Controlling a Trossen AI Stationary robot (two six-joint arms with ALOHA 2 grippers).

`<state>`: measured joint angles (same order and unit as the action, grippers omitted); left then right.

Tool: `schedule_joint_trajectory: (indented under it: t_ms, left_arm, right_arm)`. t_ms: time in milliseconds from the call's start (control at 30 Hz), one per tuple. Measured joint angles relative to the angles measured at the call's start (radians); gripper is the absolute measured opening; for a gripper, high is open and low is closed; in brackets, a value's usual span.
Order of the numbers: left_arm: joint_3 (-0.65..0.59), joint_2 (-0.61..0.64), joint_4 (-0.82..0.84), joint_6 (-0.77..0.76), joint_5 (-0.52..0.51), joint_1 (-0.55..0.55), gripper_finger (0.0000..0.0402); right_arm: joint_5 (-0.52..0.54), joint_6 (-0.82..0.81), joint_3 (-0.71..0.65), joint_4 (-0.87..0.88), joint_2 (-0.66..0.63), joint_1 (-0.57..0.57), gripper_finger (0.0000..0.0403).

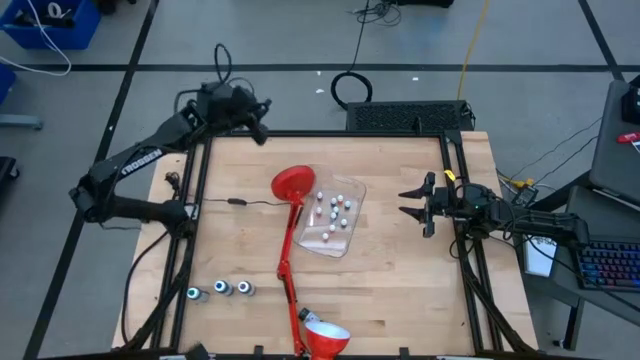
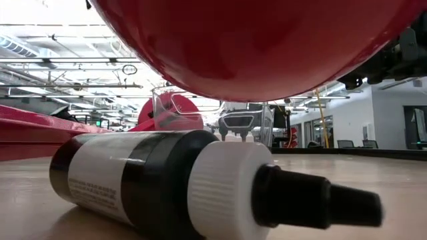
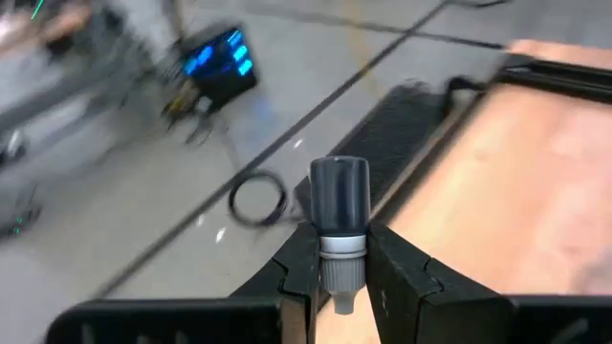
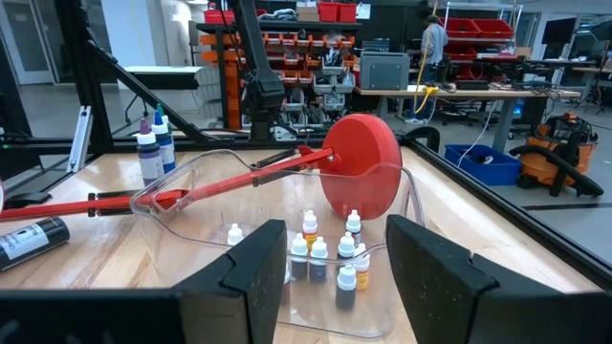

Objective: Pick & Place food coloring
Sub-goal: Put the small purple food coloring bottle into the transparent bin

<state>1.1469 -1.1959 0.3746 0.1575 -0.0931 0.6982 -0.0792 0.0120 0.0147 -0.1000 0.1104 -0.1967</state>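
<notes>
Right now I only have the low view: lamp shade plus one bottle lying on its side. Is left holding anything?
Observer: Yes. The left gripper is shut on a dark bottle, over the table corner at the high view's top left.
Operator: Right arm?
Observer: The right gripper is open and empty at the table's right edge, facing the clear tub.
Operator: Anything in the tub?
Observer: About a dozen small white-capped bottles stand inside it.
</notes>
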Motion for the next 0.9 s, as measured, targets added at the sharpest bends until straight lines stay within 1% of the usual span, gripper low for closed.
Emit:
schedule_joint_trajectory:
  t_ms: [133, 333, 433, 533, 600, 667, 800, 900]
  left_arm:
    - [0.002, 0.042, 0.035, 0.099, 0.023, -0.148, 0.0065]
    - [0.002, 0.062, 0.039, 0.174, -0.001, -0.403, 0.0065]
    - [0.002, 0.053, 0.02, 0.189, -0.038, -0.521, 0.0065]
    - [0.002, 0.033, 0.006, 0.189, -0.101, -0.619, 0.0065]
    - [0.002, 0.017, -0.003, 0.188, -0.14, -0.672, 0.0065]
    - [0.002, -0.005, -0.016, 0.166, -0.159, -0.711, 0.0065]
    - [0.002, -0.056, -0.032, 0.088, -0.17, -0.763, 0.0065]
    - [0.002, -0.111, -0.044, 0.075, -0.169, -0.792, 0.0065]
  right_arm:
    - [0.0, 0.0, 0.0, 0.0, 0.0, 0.0, 0.0169]
    - [0.0, 0.0, 0.0, 0.0, 0.0, 0.0, 0.0169]
    - [0.0, 0.0, 0.0, 0.0, 0.0, 0.0, 0.0169]
    - [0.0, 0.0, 0.0, 0.0, 0.0, 0.0, 0.0169]
    - [0.0, 0.0, 0.0, 0.0, 0.0, 0.0, 0.0169]
    - [0.0, 0.0, 0.0, 0.0, 0.0, 0.0, 0.0169]
    - [0.0, 0.0, 0.0, 0.0, 0.0, 0.0, 0.0169]
    - [0.008, 0.037, 0.0, -0.046, 0.0, 0.0, 0.0169]
